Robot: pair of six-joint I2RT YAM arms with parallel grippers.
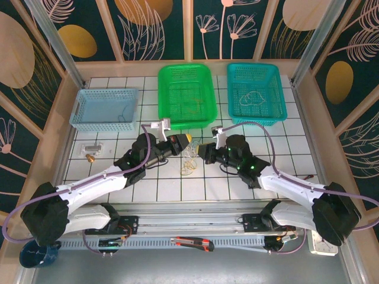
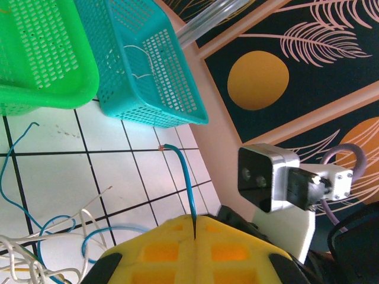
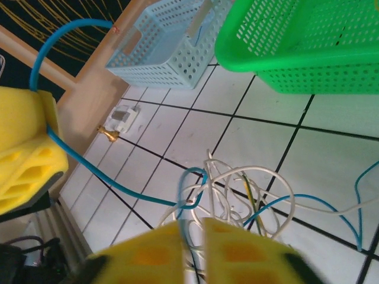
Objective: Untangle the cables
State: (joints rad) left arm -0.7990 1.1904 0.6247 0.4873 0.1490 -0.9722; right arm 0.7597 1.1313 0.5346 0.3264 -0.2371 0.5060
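Observation:
The cables (image 1: 189, 163) lie in a small tangle of white, blue and yellow-green wires on the tiled table between my two grippers. My left gripper (image 1: 186, 140) hovers just left of and above the tangle. In the left wrist view its yellow jaws (image 2: 194, 222) are shut on a blue cable (image 2: 185, 177) that rises from between them. My right gripper (image 1: 204, 152) sits right of the tangle. In the right wrist view it (image 3: 192, 228) is still closing near the blue cable (image 3: 106, 177), with white loops (image 3: 260, 183) just beyond. That blue cable runs up to the left gripper's yellow finger (image 3: 23, 154).
Three baskets stand at the back: light blue (image 1: 77, 109), green (image 1: 163, 94) and teal (image 1: 232, 94), the teal one holding a white wire (image 1: 253, 97). A silver part (image 1: 93, 147) and a brass piece (image 1: 90, 157) lie at the left. A red-black cutter (image 1: 192, 242) rests on the front rail.

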